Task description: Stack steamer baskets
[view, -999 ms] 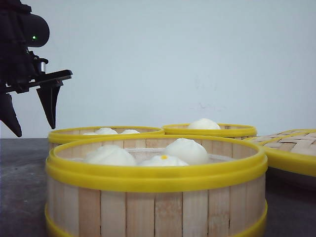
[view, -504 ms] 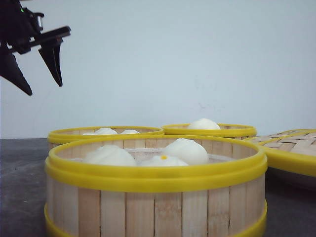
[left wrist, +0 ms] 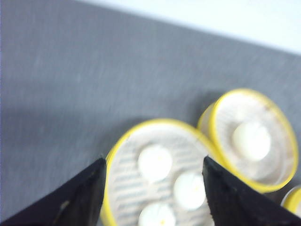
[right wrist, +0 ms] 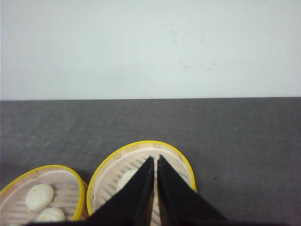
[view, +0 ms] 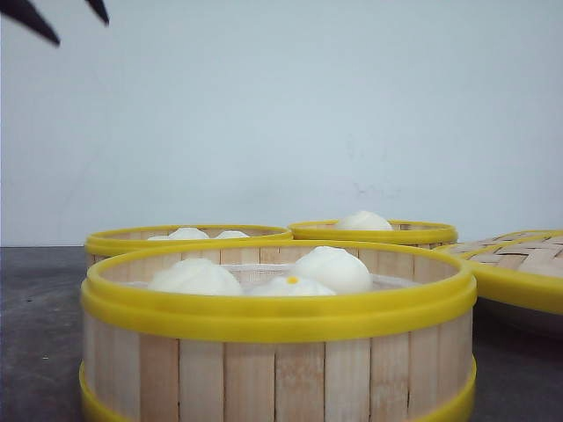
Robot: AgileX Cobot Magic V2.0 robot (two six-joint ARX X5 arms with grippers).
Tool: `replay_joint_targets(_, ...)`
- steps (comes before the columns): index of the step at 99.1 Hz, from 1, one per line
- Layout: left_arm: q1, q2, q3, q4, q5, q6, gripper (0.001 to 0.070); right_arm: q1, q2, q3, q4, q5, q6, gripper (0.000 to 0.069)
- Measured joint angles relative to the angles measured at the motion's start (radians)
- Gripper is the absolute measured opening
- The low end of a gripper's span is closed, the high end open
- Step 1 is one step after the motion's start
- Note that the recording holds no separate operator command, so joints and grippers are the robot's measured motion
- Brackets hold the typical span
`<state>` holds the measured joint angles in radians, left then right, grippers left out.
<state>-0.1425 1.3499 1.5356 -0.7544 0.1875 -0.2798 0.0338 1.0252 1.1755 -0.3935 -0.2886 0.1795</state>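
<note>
Rising over the last second, the left gripper has climbed from beside the rear-left basket until only its two dark fingertips show at the top corner of the front view, while nothing on the table has shifted. Largest on the grey table in that view is the nearest steamer basket with three white buns inside. Behind it sit the rear-left basket and the rear-right basket, close together, all three still separate and none stacked. At the right edge lies a woven lid with a yellow rim. From the left wrist view the left gripper hangs high over a three-bun basket, jaws spread wide and holding nothing, with a one-bun basket just beside it; the picture is blurred, so which basket is which I judge only loosely. The right gripper has its fingers pressed together, gripping nothing, above another basket. The risk I see is in the descent: the two rear baskets stand so close that a wide-spread finger could land on the neighbour's rim, or inside on a bun, and tip or shove a basket instead of gripping its wall.
</note>
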Motion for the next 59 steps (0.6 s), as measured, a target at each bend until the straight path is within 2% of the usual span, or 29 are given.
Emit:
replay_joint_targets(3,0.000,0.000,0.026,-0.006,0.007,0.002,0.0316,0.000,-0.001,0.000,0.002,-0.002,0.000,0.0007)
replay_joint_targets(10,0.000,-0.004,0.080,-0.017,0.022,0.008,0.0133,0.003,-0.006,0.000,-0.003,-0.011,-0.016,0.0007)
replay_joint_targets(17,-0.002,-0.031,0.088,-0.010,0.016,0.025,0.0055,0.013,-0.021,0.000,-0.022,-0.010,-0.063,0.0007)
replay_joint_targets(27,-0.022,-0.088,0.074,-0.003,-0.072,0.045,0.0025,0.053,-0.061,0.000,-0.034,0.015,-0.182,0.0007)
replay_joint_targets(37,-0.040,-0.161,0.032,0.063,-0.158,0.086,0.0021,0.092,-0.111,-0.003,-0.021,0.038,-0.278,0.0007)
replay_joint_targets(46,-0.043,-0.252,-0.049,0.171,-0.164,0.112,0.0021,0.104,-0.163,-0.030,0.050,0.049,-0.314,0.0007)
replay_joint_targets(59,-0.043,-0.333,-0.111,0.201,-0.164,0.083,0.0021,0.104,-0.212,-0.071,0.092,0.051,-0.301,0.0007)
